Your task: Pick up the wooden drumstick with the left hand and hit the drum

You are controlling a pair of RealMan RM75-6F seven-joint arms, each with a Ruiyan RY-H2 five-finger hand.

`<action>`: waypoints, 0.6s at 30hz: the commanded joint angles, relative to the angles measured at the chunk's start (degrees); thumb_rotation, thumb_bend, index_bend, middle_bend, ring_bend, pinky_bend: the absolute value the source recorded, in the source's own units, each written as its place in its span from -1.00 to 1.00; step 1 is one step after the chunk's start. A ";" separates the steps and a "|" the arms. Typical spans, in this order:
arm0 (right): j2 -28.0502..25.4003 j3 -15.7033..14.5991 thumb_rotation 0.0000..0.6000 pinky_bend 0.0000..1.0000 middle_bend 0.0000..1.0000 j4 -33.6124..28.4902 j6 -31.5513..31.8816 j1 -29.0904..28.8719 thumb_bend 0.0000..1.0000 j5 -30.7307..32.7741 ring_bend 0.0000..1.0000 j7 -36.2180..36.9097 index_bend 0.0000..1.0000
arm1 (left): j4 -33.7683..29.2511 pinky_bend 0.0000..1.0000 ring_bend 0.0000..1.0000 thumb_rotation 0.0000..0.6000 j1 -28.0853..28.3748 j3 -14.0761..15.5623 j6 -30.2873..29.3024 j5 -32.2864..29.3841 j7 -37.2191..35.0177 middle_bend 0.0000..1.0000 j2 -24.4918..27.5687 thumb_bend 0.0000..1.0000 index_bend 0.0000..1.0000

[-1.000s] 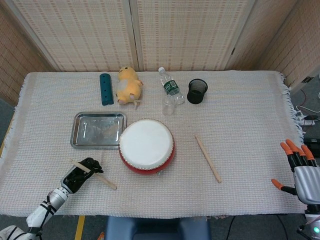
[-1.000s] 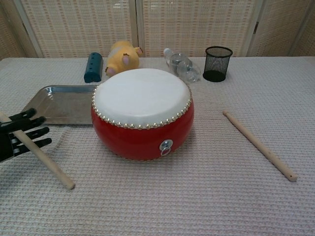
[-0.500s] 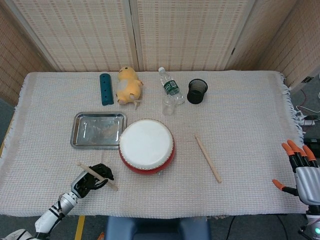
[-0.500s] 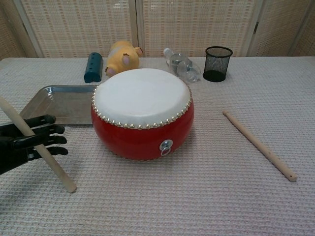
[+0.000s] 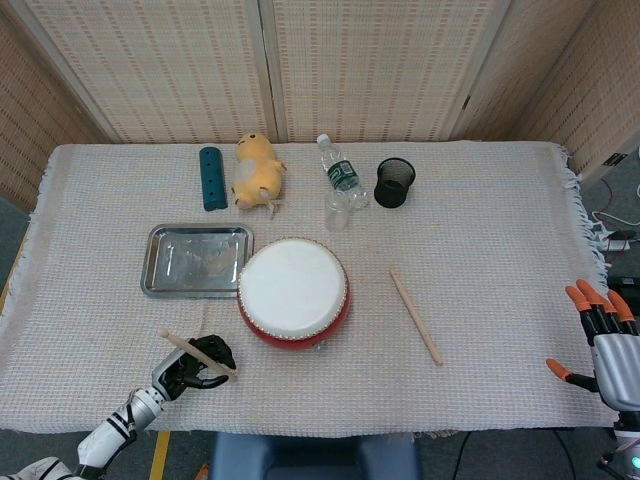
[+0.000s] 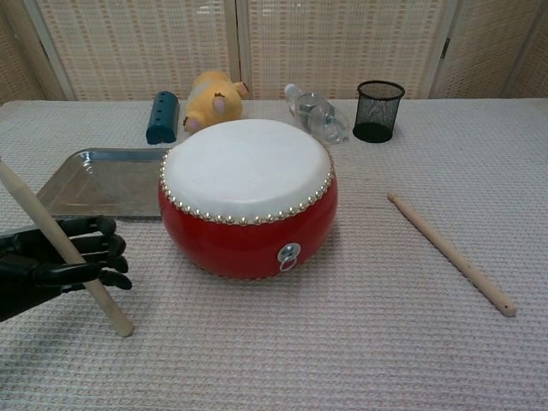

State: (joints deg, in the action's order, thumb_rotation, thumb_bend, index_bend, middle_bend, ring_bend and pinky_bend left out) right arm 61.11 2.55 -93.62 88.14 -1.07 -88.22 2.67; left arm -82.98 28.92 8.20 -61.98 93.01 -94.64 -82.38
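1. The drum [image 5: 293, 291], red with a white skin, stands near the middle of the table [image 5: 500, 220]; every place below is given from it.
2. The left hand [image 5: 190, 362], black, is at the drum's front left, near the table's front edge. Its fingers [image 6: 101, 254] are curled round a drumstick [image 6: 60, 244] and hold it.
3. That held stick slants: in the chest view its upper end rises to the left, away from the drum, and its lower tip sits at or just above the cloth, in front of the drum's left side. It does not touch the drum.
4. A second stick [image 5: 416, 317] lies flat on the cloth to the drum's right, well apart from it, angled from far-left to near-right.
5. The right hand [image 5: 600, 335] is far to the drum's right, beyond the table's edge, with its orange-tipped fingers spread and nothing in it.
6. A metal tray [image 5: 158, 262] sits just left of the drum, a little further back.
7. Behind the drum lies a clear bottle [image 5: 343, 181] on its side.
8. Right of the bottle, behind the drum, stands a black mesh cup [image 5: 394, 183].
9. Behind the drum to the left lies a yellow plush [image 5: 255, 170], and left of that a teal block [image 5: 211, 177].
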 commanded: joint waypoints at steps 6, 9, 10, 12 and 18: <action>-0.01 0.06 1.00 -1.00 -1.00 0.24 0.16 0.03 -0.88 -0.14 -1.00 0.43 -1.00 | -0.90 0.02 0.13 1.00 -0.05 -0.62 1.46 -2.03 5.12 0.34 -1.01 -0.61 0.19; 0.02 0.06 1.00 -1.00 -1.00 0.36 0.26 0.07 -0.88 -0.21 -1.00 0.64 -1.00 | -1.38 0.07 0.21 1.00 -0.11 -0.75 2.11 -2.64 7.24 0.42 -1.50 -0.61 0.25; 0.04 0.06 1.00 -1.00 -1.00 0.40 0.27 0.07 -0.88 -0.23 -1.00 0.69 -1.00 | -1.58 0.09 0.23 1.00 -0.10 -0.74 2.36 -2.79 7.70 0.44 -1.60 -0.61 0.27; 0.06 0.04 1.00 -1.00 -1.00 0.45 0.33 0.07 -0.88 -0.36 -1.00 0.86 -1.00 | -1.94 0.11 0.25 1.00 -0.07 -0.74 2.91 -3.05 9.19 0.47 -1.83 -0.61 0.29; 0.02 -0.07 1.00 -1.00 -1.00 0.65 0.67 0.19 -0.88 -0.80 -1.00 1.31 -1.00 | -3.35 0.25 0.33 1.00 -0.33 -1.16 4.11 -4.61 15.37 0.56 -2.65 -0.61 0.36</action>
State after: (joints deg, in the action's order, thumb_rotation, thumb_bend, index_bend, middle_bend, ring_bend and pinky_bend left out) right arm 61.14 2.49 -93.00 88.79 -0.90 -88.99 3.95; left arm -85.65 28.71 7.29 -58.50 89.19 -81.30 -84.60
